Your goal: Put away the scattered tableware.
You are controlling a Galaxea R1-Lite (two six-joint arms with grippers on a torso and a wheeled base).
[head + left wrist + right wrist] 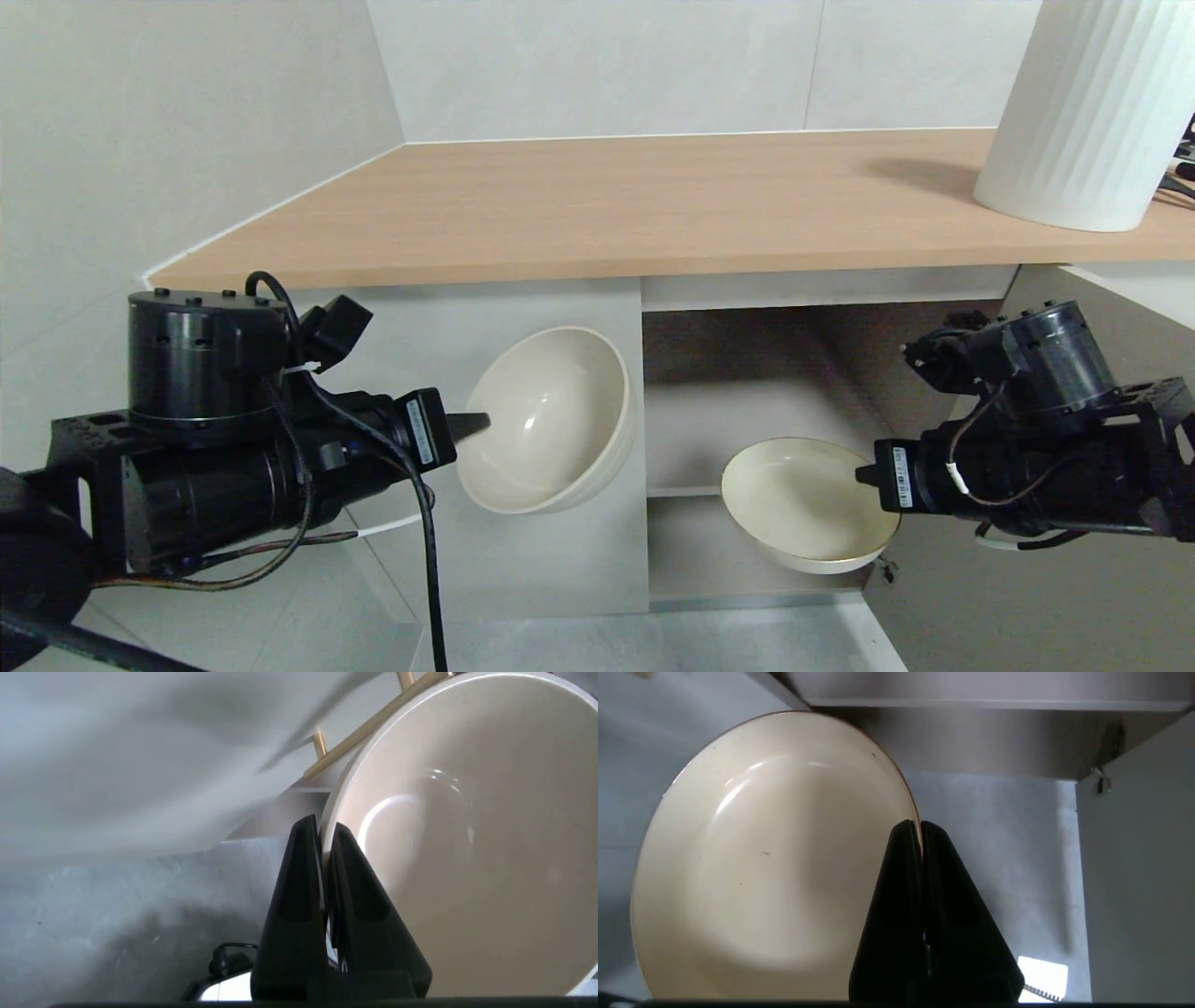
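Two bowls are in play, one per arm. The deep bowl [546, 420] hangs left of centre in the head view, tipped on its side with its hollow facing the camera. The left gripper [471, 425] is pinched tight on its rim, one finger inside and one outside. The shallow bowl [803, 499] sits lower right of centre, in front of the open cupboard [747, 373]. The right gripper [864, 476] is clamped on its rim in the same way.

Both pieces appear lifted and carried to the cupboard, so the step in hand looks like stowing them. The shallow bowl is nearer the opening and probably goes first. That would call for levelling it, sliding it in over the inner shelf [681, 490] and setting it down before the fingers part. The deep bowl faces the closed panel [560, 560] and would have to shift toward the opening.

Across the upper frame runs one wooden counter [607, 205], with a single white ribbed container [1088, 112] at upper right.
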